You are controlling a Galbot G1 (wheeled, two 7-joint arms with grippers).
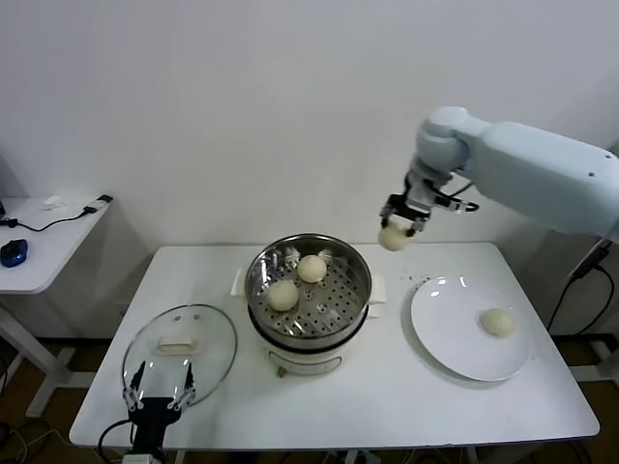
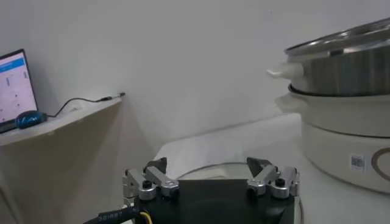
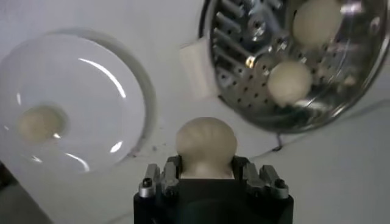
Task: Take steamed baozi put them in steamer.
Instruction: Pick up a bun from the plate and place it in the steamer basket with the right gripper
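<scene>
Nearest us in the head view sits our left gripper [image 1: 157, 397], parked low at the table's front edge with its fingers spread and nothing between them, the glass lid [image 1: 180, 347] lying just beyond it. Our right gripper [image 1: 397, 220] hangs high over the table [image 1: 387, 396], clamped on one baozi [image 1: 394, 238]; the steamer [image 1: 309, 290] lies below it and toward our left side, so we judge the carry must go leftward and down, and the right arm is plainly the nearer one. Two buns [image 1: 283, 295] already rest on the perforated tray, while a fourth bun [image 1: 498, 322] waits on the plate [image 1: 455, 338], below the claw on its other side. From the left wrist, we see the idle fingers [image 2: 159, 181] apart, the steamer's steel wall and white base rising near them. From the right wrist, the held baozi [image 3: 206, 144] is round, smooth, cream-white, faintly pleated on top, with no long axis to mind; the open pot [image 3: 292, 67] lies beyond and to one side of it.
</scene>
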